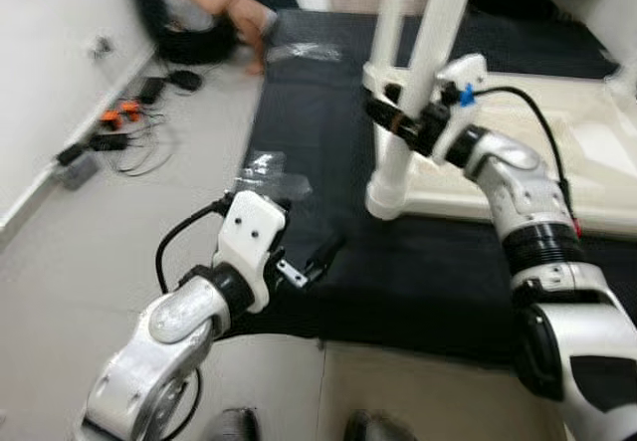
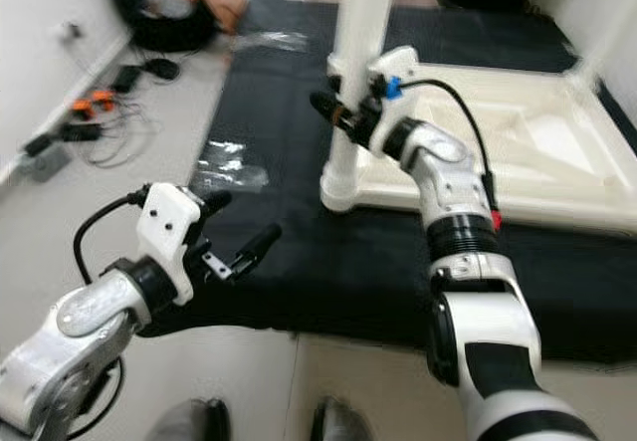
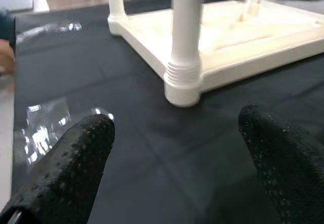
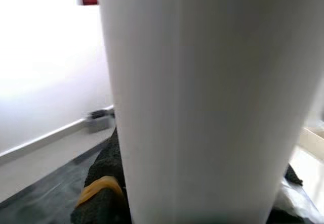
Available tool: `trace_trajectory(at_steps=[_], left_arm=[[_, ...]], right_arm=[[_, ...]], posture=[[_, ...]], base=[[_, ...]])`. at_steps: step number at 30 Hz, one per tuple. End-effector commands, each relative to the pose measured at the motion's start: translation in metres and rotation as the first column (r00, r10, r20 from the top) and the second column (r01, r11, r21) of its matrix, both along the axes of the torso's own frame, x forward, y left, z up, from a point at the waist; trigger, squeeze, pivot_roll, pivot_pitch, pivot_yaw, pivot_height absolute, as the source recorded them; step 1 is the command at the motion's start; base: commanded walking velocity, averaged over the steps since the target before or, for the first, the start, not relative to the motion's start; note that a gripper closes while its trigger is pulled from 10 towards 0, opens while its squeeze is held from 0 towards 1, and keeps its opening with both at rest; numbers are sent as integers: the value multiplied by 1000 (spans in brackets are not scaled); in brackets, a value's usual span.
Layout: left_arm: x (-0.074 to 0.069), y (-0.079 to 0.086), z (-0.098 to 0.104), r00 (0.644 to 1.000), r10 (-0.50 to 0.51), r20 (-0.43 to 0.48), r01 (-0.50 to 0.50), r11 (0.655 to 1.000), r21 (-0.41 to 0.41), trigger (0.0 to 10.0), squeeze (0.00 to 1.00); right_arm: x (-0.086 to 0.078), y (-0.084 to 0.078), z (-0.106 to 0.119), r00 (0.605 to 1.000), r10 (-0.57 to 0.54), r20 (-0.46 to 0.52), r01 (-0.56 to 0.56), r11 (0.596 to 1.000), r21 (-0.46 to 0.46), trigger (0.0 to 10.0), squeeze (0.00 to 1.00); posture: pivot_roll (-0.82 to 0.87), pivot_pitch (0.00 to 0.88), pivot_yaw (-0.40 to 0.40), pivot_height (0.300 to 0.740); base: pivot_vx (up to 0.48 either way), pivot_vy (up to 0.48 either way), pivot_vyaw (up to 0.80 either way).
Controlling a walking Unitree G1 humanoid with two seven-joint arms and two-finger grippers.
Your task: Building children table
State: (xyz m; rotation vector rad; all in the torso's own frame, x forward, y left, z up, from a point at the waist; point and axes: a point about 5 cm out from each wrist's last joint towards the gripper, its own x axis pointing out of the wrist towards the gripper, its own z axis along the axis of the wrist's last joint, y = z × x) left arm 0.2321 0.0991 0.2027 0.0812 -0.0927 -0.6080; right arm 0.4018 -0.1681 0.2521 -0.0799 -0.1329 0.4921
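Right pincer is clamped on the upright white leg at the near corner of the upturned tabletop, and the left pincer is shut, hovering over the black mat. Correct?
Not quite. The left pincer is open: the left wrist view shows its two black fingers spread wide over the black mat. The rest holds: the right pincer is clamped on the upright white leg at the near corner of the upturned tabletop.
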Motion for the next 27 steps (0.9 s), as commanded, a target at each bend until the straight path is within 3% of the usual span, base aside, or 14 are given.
trace_trajectory(at_steps=[1,5,8,9,14,15,16,18,21,23,27], left_arm=[[1,0,0,1000,5,2,-5,1000,3,10000,0],[1,1,0,1000,10,3,-10,1000,5,10000,0],[2,2,0,1000,15,6,-15,1000,6,10000,0],[2,2,0,1000,15,6,-15,1000,6,10000,0],[1,2,0,1000,19,9,-19,1000,3,10000,0],[1,2,0,1000,19,9,-19,1000,3,10000,0],[1,2,-1,1000,21,10,-21,1000,2,10000,0],[1,2,-1,1000,22,10,-22,1000,2,10000,0],[1,2,-1,1000,24,11,-24,1000,1,10000,0],[1,1,-1,1000,25,12,-25,1000,-1,10000,0],[1,1,-1,1000,25,13,-25,1000,-2,10000,0]], right_arm=[[0,1,-41,983,-98,-158,98,995,-7,10000,0],[2,4,-42,972,-178,-156,180,984,-5,10000,0],[4,3,-48,928,-323,-186,328,945,-2,10000,0],[4,3,-48,928,-323,-186,328,945,-2,10000,0],[4,2,-50,842,-504,-191,511,859,-14,10000,0],[4,2,-50,842,-504,-191,511,859,-14,10000,0],[4,4,-48,810,-554,-191,563,826,-9,10000,0],[4,5,-48,789,-584,-194,595,804,-2,10000,0],[4,12,-45,760,-624,-182,636,771,13,10000,0],[2,25,-41,707,-682,-188,700,712,49,10000,0],[1,31,-38,695,-694,-190,715,695,79,10000,0]], posture=[[82,210,-34,740],[82,210,-34,740],[83,204,-35,740],[83,204,-35,740],[81,190,-41,740],[81,190,-41,740],[79,187,-43,740],[79,188,-44,740],[79,187,-46,740],[79,186,-48,740],[80,189,-52,740]], base=[[0,0,0],[0,0,0],[0,0,0],[0,0,0],[0,0,0],[0,0,0],[0,0,0],[0,0,0],[0,0,0],[0,0,0],[0,0,0]])
